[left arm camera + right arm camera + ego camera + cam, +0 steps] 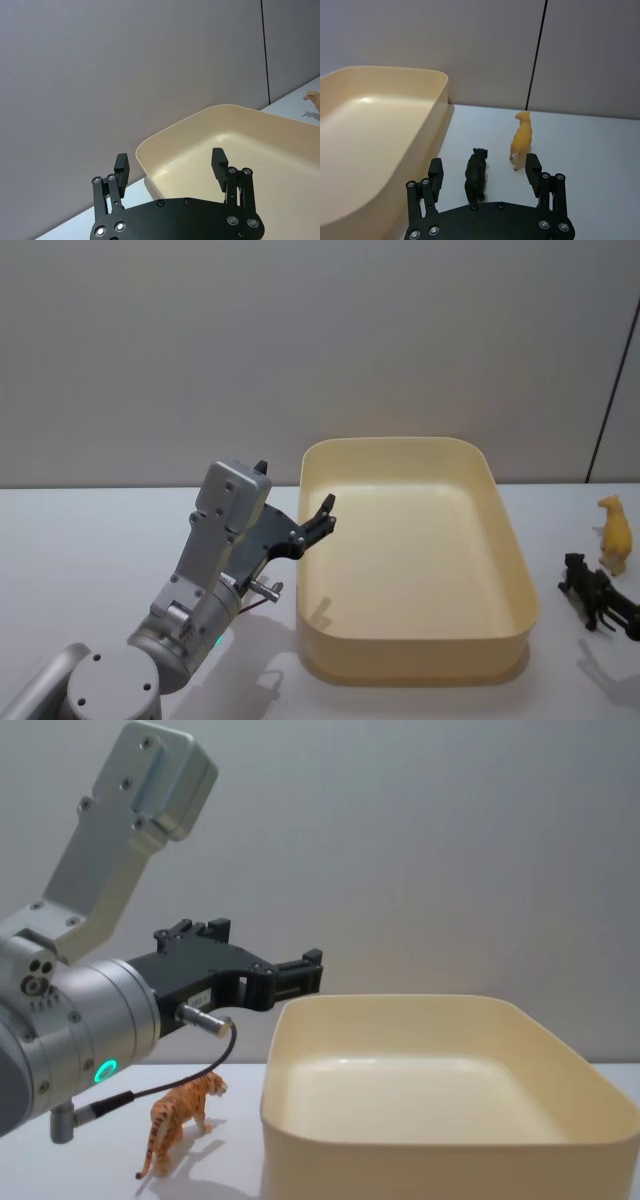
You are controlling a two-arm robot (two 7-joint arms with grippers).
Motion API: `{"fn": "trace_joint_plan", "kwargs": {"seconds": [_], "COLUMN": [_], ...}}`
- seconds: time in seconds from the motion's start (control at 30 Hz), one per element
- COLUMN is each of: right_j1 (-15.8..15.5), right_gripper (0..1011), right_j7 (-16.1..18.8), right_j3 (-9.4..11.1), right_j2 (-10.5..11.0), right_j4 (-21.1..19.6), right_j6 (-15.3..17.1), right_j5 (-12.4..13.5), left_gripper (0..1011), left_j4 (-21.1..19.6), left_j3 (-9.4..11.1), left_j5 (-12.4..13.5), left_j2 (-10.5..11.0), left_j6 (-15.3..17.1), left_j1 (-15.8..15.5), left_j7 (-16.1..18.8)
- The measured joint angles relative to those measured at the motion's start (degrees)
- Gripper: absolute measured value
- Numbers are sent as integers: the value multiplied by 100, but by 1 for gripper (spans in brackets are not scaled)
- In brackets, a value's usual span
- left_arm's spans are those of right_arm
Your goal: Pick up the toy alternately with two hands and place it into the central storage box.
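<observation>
The box (410, 655) is found at the middle of the desk (100, 540). The left hand (170, 162) is held raised at the box's left rim, released, with nothing between its fingers. A tiger (180, 1115) is seen standing on the desk's left half, just beside the box and under the left arm. The right hand (485, 166) is held released above a black toy (476, 172). This toy stands beside a yellow toy (612, 530), near the desk's right edge and apart from the box.
</observation>
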Motion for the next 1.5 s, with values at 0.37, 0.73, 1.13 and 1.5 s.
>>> {"fn": "trace_joint_plan", "kwargs": {"seconds": [0.37,0.73,1.13,1.5], "right_j1": [428,1078,1535,1664], "right_gripper": [1001,1001,757,398], "right_j7": [331,547,665,715], "right_j3": [-114,-308,-457,-498], "right_j2": [-175,-517,-777,-850], "right_j4": [671,1556,2178,2357], "right_j6": [370,451,355,325], "right_j5": [-236,-697,-1076,-1185], "left_gripper": [1001,1001,1001,1001], "left_j4": [0,0,0,0], "left_j3": [0,0,0,0], "left_j5": [0,0,0,0], "left_j2": [0,0,0,0], "left_j6": [0,0,0,0], "left_j1": [0,0,0,0], "left_j7": [0,0,0,0]}}
